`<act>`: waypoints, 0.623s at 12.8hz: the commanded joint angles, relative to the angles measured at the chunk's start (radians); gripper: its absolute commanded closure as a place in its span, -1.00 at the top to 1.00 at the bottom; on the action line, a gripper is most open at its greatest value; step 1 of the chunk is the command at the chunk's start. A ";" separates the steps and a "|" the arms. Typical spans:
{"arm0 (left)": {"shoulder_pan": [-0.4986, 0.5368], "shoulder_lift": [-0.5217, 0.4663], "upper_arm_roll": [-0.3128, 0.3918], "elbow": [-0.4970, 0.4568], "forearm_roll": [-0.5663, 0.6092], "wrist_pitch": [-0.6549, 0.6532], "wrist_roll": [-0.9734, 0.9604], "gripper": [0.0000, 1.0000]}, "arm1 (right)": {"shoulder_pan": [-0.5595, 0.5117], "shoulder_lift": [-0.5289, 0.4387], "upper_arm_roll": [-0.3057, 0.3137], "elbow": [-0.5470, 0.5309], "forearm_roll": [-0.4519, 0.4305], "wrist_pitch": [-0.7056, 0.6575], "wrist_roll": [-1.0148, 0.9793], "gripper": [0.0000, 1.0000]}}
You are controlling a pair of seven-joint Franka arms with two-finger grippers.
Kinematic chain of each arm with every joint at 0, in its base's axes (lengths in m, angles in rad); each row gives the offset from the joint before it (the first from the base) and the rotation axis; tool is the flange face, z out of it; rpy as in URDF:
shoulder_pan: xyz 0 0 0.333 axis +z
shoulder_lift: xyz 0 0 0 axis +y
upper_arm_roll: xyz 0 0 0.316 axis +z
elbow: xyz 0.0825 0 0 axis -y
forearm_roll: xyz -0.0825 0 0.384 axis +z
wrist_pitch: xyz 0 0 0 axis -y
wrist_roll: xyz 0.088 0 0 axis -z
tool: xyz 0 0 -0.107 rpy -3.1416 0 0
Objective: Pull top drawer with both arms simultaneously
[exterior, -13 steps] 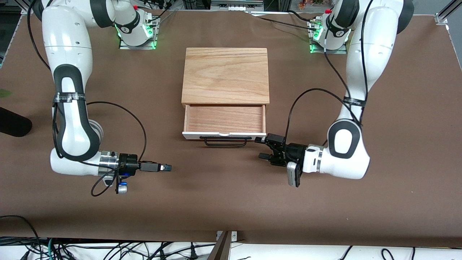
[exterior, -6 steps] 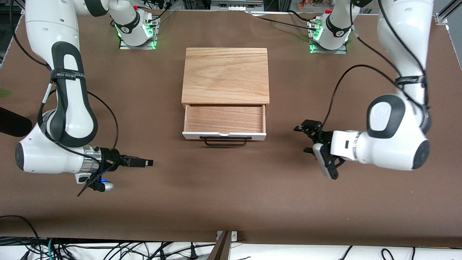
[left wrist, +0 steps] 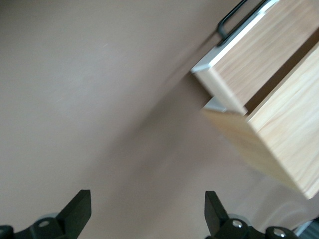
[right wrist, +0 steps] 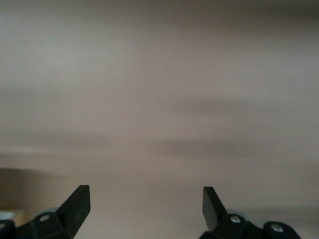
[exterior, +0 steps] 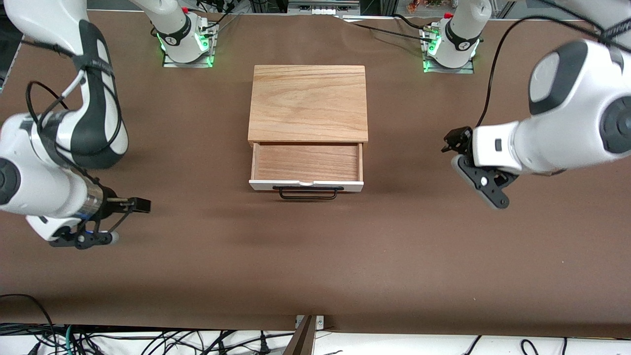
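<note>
The top drawer [exterior: 306, 167] is seen pulled out of the wooden box [exterior: 308, 102] toward the front camera — its white front panel and black wire handle [exterior: 308, 193] lie at the nearer edge, with bare brown table [exterior: 315, 266] all around. The left gripper [exterior: 453, 140] is held over the table toward the left arm's end, fingers [left wrist: 77, 209] spread wide, nothing between them. The right gripper [exterior: 140, 204] is held over the right arm's end — likewise spread wide and empty, well apart from the drawer.
</note>
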 commanded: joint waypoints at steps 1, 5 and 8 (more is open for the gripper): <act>-0.001 -0.160 0.011 -0.197 0.089 0.059 -0.055 1.00 | -0.042 -0.146 0.027 -0.080 -0.081 -0.006 0.008 1.00; 0.052 -0.363 0.042 -0.475 0.114 0.267 -0.288 1.00 | -0.126 -0.300 0.032 -0.185 -0.076 0.010 0.004 1.00; 0.069 -0.447 0.042 -0.567 0.189 0.312 -0.384 1.00 | -0.178 -0.418 0.058 -0.283 -0.064 0.011 0.008 1.00</act>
